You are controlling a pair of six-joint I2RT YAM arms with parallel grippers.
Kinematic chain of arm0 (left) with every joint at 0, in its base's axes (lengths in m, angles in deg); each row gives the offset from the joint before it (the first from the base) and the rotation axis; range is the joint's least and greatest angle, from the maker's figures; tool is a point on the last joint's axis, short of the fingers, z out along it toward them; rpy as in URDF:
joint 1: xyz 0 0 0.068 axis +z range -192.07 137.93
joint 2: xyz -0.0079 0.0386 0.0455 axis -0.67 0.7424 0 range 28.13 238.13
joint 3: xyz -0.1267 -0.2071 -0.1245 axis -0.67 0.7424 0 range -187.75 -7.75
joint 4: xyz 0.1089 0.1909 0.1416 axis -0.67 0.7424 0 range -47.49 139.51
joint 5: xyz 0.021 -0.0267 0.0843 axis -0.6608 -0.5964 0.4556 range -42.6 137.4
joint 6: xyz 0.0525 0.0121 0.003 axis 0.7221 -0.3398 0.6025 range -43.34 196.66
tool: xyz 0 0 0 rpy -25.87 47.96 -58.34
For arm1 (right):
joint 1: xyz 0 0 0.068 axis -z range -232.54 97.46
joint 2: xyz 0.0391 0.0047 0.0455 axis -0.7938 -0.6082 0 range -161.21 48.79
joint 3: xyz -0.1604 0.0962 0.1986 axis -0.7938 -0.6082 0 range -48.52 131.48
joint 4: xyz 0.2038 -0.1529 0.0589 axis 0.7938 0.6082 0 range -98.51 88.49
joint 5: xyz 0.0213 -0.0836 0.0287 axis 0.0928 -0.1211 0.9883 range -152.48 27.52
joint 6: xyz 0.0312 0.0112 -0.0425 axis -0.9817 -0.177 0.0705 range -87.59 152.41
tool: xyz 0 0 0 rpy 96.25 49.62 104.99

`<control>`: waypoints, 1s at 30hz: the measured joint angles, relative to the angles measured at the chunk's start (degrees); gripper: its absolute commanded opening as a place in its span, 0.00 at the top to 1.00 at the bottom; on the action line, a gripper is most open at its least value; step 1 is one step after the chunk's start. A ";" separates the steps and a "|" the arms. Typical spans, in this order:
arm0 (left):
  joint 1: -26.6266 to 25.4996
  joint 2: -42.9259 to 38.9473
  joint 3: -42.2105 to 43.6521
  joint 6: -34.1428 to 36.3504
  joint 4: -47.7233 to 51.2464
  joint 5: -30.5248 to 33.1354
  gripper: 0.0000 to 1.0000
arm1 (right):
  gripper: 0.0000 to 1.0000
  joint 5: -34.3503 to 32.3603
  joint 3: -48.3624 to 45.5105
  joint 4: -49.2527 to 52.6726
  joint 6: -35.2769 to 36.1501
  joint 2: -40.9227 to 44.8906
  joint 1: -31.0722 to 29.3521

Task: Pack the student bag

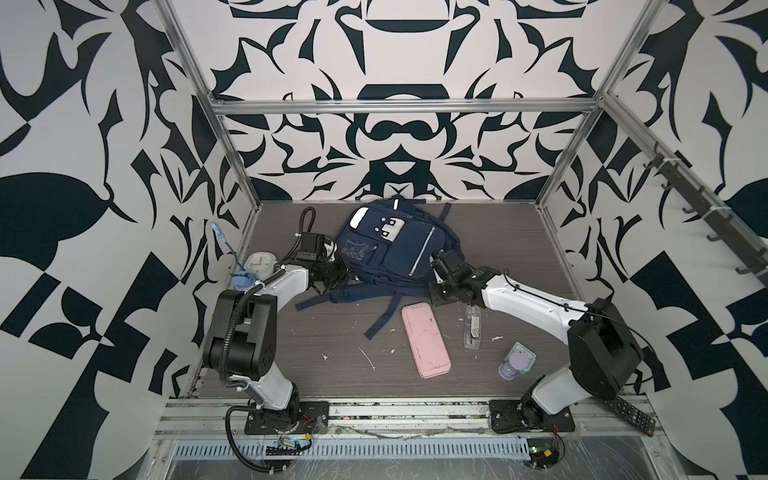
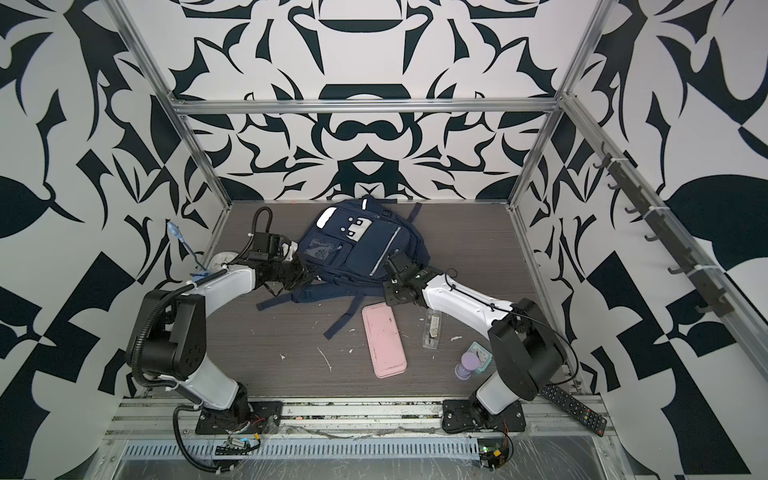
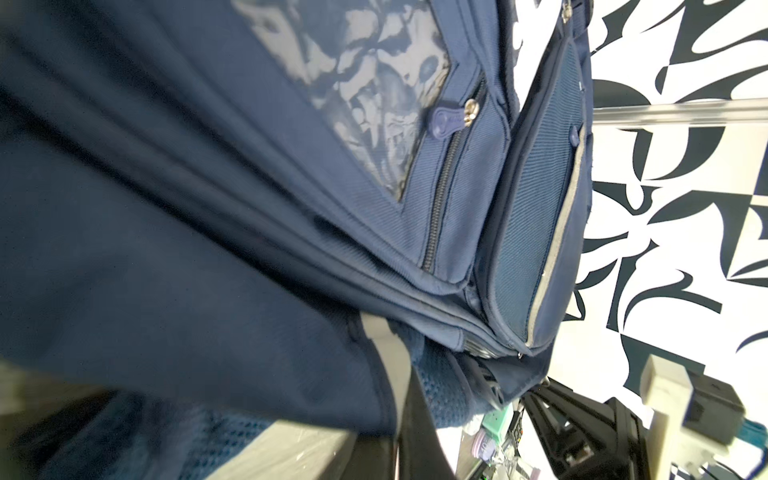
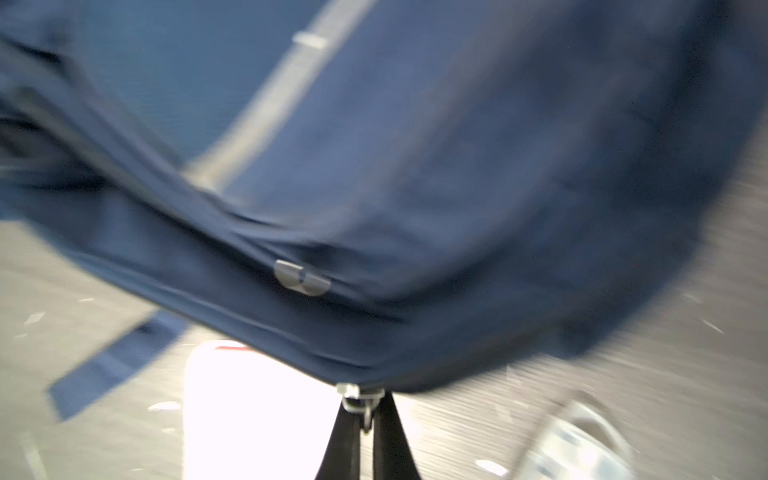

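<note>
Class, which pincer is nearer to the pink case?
Right: the right pincer sits just beyond the pink case, at the backpack; the left pincer lies farther left.

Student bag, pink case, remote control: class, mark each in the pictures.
student bag (image 1: 399, 255): in a top view, on its front pocket.
pink case (image 1: 425, 340): in a top view, middle of its lid.
remote control (image 1: 630, 415): in a top view, on its buttons.

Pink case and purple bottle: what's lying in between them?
A clear plastic box lies between the pink case and the purple bottle. Both top views show it.
</note>
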 measured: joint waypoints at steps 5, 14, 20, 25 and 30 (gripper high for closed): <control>0.04 2.25 -0.83 -0.83 -1.18 0.28 0.87 | 1.00 0.44 -0.35 0.46 0.22 0.24 1.14; -0.98 8.81 -9.05 -2.43 -1.86 3.87 0.44 | 1.00 0.35 3.78 1.18 -0.74 -5.33 -5.33; -1.09 12.52 -13.90 -2.60 -3.34 4.42 0.31 | 1.00 0.33 12.11 1.68 -0.74 -12.66 -10.29; -2.40 9.55 -12.00 -0.35 -1.73 5.84 0.26 | 1.00 0.61 16.41 2.40 -0.72 -16.28 -12.94; -4.37 0.35 -4.79 1.97 1.20 6.25 0.30 | 1.00 1.18 18.21 2.60 -0.63 -18.27 -13.90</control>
